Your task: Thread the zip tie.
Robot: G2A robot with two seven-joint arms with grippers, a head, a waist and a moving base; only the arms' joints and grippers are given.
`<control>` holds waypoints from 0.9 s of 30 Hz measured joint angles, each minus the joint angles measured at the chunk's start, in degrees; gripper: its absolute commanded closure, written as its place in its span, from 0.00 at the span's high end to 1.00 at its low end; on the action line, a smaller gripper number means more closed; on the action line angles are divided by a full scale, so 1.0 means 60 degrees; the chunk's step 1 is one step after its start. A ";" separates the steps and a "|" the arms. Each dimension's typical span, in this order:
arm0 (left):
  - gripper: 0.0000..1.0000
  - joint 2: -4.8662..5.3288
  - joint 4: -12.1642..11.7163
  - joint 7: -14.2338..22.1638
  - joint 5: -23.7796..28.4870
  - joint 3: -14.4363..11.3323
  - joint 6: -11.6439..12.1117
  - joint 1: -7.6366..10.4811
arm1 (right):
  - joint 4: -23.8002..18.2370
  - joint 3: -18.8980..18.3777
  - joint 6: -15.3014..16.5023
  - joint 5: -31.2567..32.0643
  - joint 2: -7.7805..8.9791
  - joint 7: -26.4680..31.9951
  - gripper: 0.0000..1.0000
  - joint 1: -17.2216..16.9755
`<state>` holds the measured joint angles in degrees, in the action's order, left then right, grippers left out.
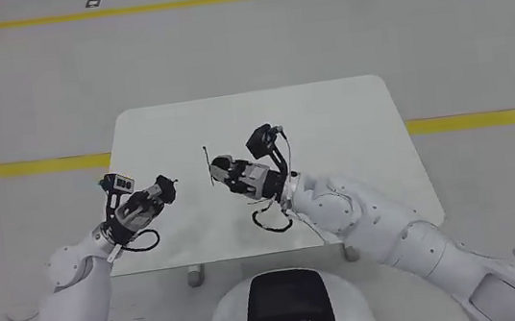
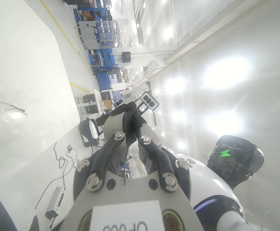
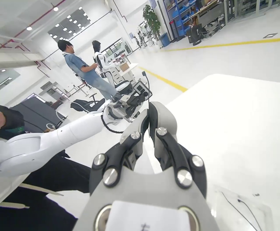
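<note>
1. The zip tie (image 3: pixel 148 91) looks light, thin and springy, with a slick strap. It is best gripped low, leaving the head free.
2. The right gripper (image 3: pixel 149 113) is pinched closed on the strap, and the head stands above it.
3. The left gripper (image 1: pixel 168 185), well apart from the right gripper, has its fingers (image 2: pixel 113 122) drawn together. I cannot identify the thin dark strand between them.

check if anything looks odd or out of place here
One oddity: a ragged black wrap, cloth or tape, is knotted around the tip of the left gripper and looks makeshift. Otherwise the right gripper grips the zip tie, head end free, above the table. Nothing looks spilled or askew.
</note>
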<state>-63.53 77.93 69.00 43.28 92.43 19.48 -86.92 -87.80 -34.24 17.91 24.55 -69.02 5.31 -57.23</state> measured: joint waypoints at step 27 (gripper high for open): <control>0.00 -0.0755 0.0645 -0.1426 0.0116 -0.0663 0.0000 -0.0641 | 0.0307 0.0698 -0.1930 0.2365 -0.1049 -0.3114 0.00 -0.0361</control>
<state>-68.06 81.80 60.44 43.98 88.45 19.48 -90.77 -85.96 -30.05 6.33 38.74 -75.32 -13.37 -59.40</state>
